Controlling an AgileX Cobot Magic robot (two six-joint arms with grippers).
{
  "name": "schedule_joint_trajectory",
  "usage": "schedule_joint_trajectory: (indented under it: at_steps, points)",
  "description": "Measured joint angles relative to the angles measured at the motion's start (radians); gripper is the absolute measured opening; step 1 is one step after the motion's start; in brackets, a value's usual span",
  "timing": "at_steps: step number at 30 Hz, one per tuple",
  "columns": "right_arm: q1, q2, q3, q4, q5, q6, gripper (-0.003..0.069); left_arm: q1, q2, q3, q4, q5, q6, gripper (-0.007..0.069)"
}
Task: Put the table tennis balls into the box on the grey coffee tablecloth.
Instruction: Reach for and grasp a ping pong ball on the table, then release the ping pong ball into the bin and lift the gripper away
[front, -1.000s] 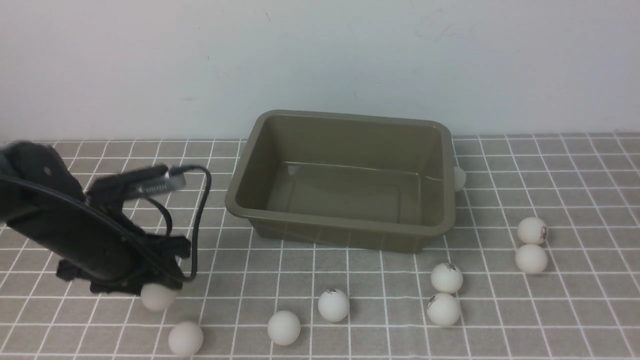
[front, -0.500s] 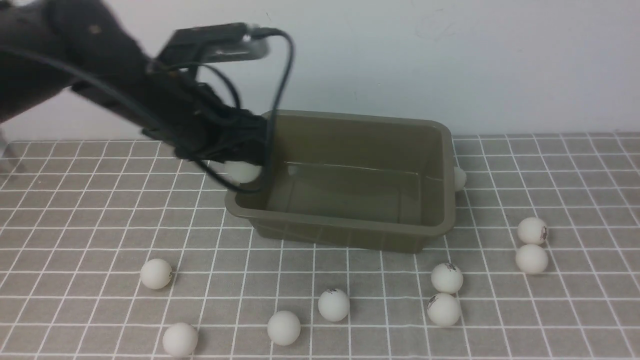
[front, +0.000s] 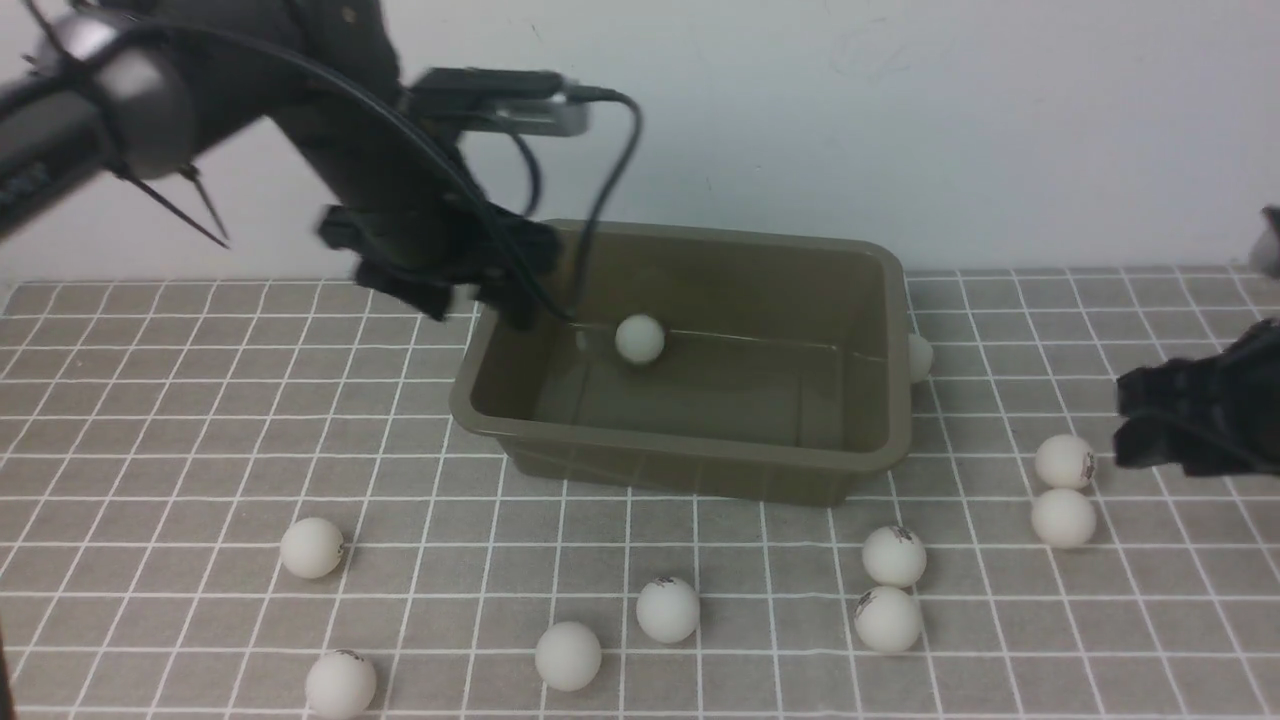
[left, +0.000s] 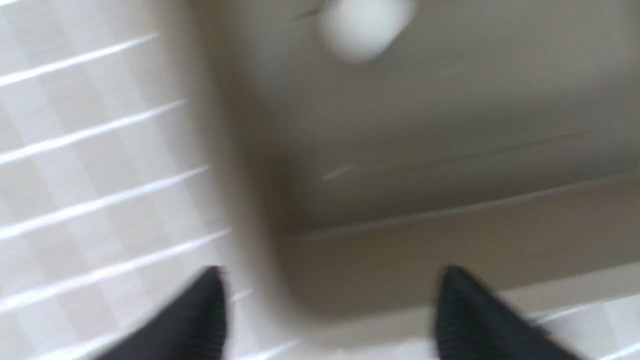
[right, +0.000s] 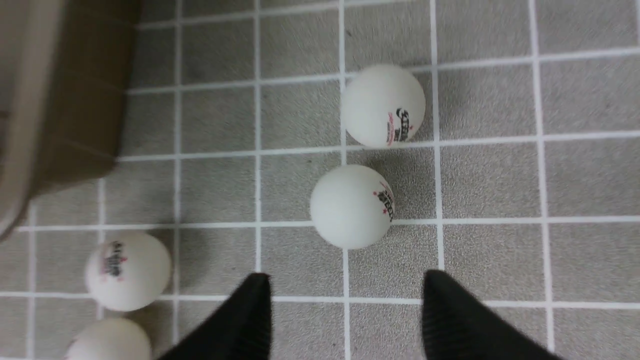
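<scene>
The olive-brown box (front: 690, 460) stands on the grey coffee tablecloth (front: 200, 420). One table tennis ball (front: 639, 338) is inside the box, free of any gripper; it shows blurred in the left wrist view (left: 365, 27). My left gripper (front: 475, 300) hangs open and empty over the box's left rear corner (left: 331, 272). At the right, my right gripper (front: 1135, 420) is open well above the cloth (right: 346, 276), short of two balls (right: 351, 206) (right: 383, 105) with a small gap between them. Several more balls lie on the cloth in front of the box (front: 667, 609).
One ball (front: 918, 357) sits against the box's far right side, half hidden by the rim. Two balls (front: 312, 547) (front: 340, 685) lie at the front left, and a pair (front: 893, 556) near the box's front right corner. A pale wall stands behind.
My left arm lifted a ball from the front left of the cloth to the box and let it go; the ball is now inside. My right arm came into view at the right.
</scene>
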Motion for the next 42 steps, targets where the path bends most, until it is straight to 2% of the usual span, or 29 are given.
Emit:
schedule_joint_trajectory:
  at_steps: [1,3,4,6,9,13,16,17,18,23,26,28,29,30,32,33,35,37,39,42]
  points:
    - [0.0,0.024,0.0,0.001,-0.008,-0.001,0.0442,0.023,-0.011,0.003,0.031,0.021,-0.012,0.0204]
    - [0.0,0.079,0.0,0.003,-0.036,-0.001,0.0512,0.091,-0.044,0.028,0.09,0.049,-0.018,0.0067]
    - [0.0,0.084,0.0,0.003,-0.039,-0.001,0.0517,0.099,-0.048,0.028,0.09,0.05,-0.018,0.0067]
    - [0.0,0.13,0.0,0.007,-0.074,-0.004,0.0559,0.172,-0.089,0.077,0.09,0.059,-0.026,0.0017]
    - [0.005,0.18,-0.001,0.026,-0.119,-0.026,0.0572,0.271,-0.16,0.217,0.045,0.031,-0.018,-0.0005]
    - [0.042,0.253,-0.003,0.034,-0.2,-0.03,0.0558,0.309,-0.214,0.379,-0.012,-0.051,-0.008,-0.0005]
    - [0.065,0.299,-0.013,0.031,-0.213,-0.03,0.0494,0.311,-0.232,0.484,-0.037,-0.119,-0.005,-0.0005]
    - [0.07,0.308,-0.019,0.023,-0.206,-0.03,0.044,0.311,-0.232,0.509,-0.047,-0.139,-0.004,-0.0005]
    - [0.073,0.316,-0.03,0.011,-0.181,-0.028,0.0357,0.311,-0.232,0.526,-0.059,-0.156,-0.002,-0.0005]
    - [0.073,0.253,-0.072,-0.027,-0.048,-0.007,0.0363,0.311,-0.222,0.54,-0.096,-0.178,0.064,-0.0002]
    - [0.098,0.128,-0.123,0.036,0.029,0.007,0.0363,0.31,-0.206,0.54,-0.136,-0.178,0.147,0.0051]
    - [0.125,0.095,-0.164,0.074,0.027,0.002,0.0363,0.303,-0.192,0.54,-0.156,-0.179,0.177,0.0101]
    - [0.129,0.095,-0.171,0.074,0.025,0.002,0.0363,0.303,-0.192,0.54,-0.156,-0.179,0.177,0.0101]
    - [0.174,0.082,-0.233,0.105,0.01,-0.016,0.0363,0.29,-0.18,0.54,-0.168,-0.179,0.2,0.0176]
    - [0.225,0.105,-0.315,0.112,-0.001,-0.035,0.0363,0.273,-0.161,0.54,-0.173,-0.179,0.216,0.0277]
    - [0.229,0.105,-0.315,0.112,-0.001,-0.035,0.0363,0.271,-0.156,0.54,-0.174,-0.18,0.218,0.0288]
    - [0.281,0.176,-0.44,0.115,0.005,-0.047,0.0363,0.252,-0.129,0.54,-0.178,-0.18,0.223,0.0421]
    - [0.306,0.236,-0.51,0.115,0.022,-0.049,0.0368,0.244,-0.109,0.54,-0.182,-0.183,0.224,0.0492]
    - [0.32,0.293,-0.587,0.112,0.066,-0.049,0.0421,0.239,-0.079,0.54,-0.184,-0.187,0.224,0.0563]
    - [0.326,0.352,-0.672,0.096,0.152,-0.049,0.057,0.237,-0.033,0.54,-0.184,-0.211,0.225,0.0595]
